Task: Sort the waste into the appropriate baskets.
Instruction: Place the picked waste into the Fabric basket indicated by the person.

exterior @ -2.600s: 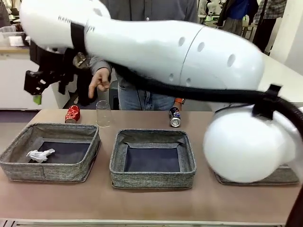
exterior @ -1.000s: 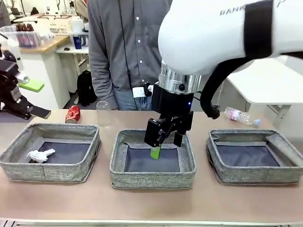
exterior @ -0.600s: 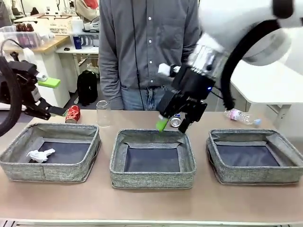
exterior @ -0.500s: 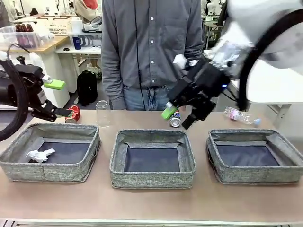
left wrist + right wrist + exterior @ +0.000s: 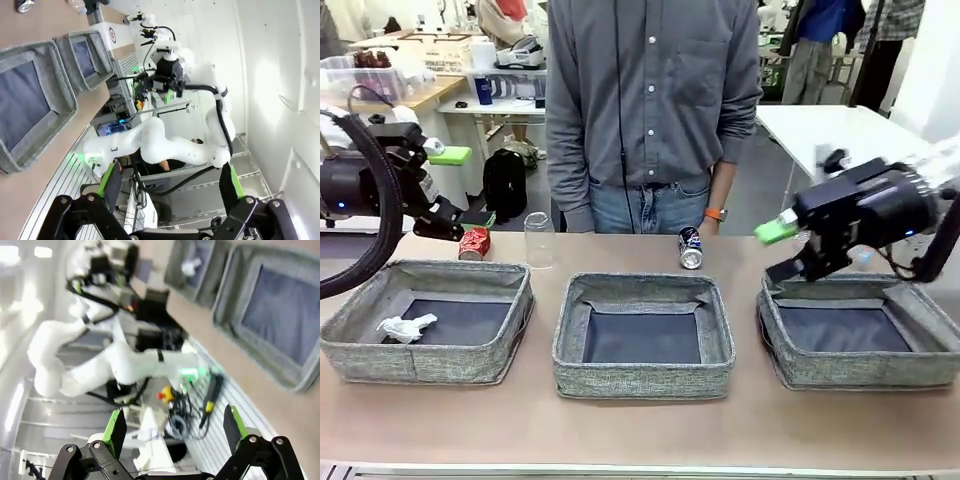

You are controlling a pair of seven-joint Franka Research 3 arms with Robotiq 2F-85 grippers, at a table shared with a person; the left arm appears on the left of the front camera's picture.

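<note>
Front view: the left tool (image 5: 461, 187) is hanging in the upper left of the frame, just above the red soda can (image 5: 473, 242) in the picture. Its jaws are standing wide apart and gripping nothing. The right tool (image 5: 782, 250) is hovering at the right of the frame, over the far rim of the right basket (image 5: 860, 378) — released too, with nothing between its green pads. Both wrist views are showing the same wide gap between the fingers rising from the bottom edge.

The red soda can is sitting on the desk (image 5: 520, 420) behind the left basket (image 5: 420, 372), and the clear plastic cup (image 5: 538, 240) is standing upright just to its right. The dark blue soda can (image 5: 690, 247) is resting on the desk behind the middle basket (image 5: 640, 383), near the centre of the frame. The crumpled white paper wad (image 5: 405, 328) is lying inside the left basket, toward its left side — the other two baskets are showing their dark bottoms. A person (image 5: 650, 100) in a grey shirt is standing at the far side.
</note>
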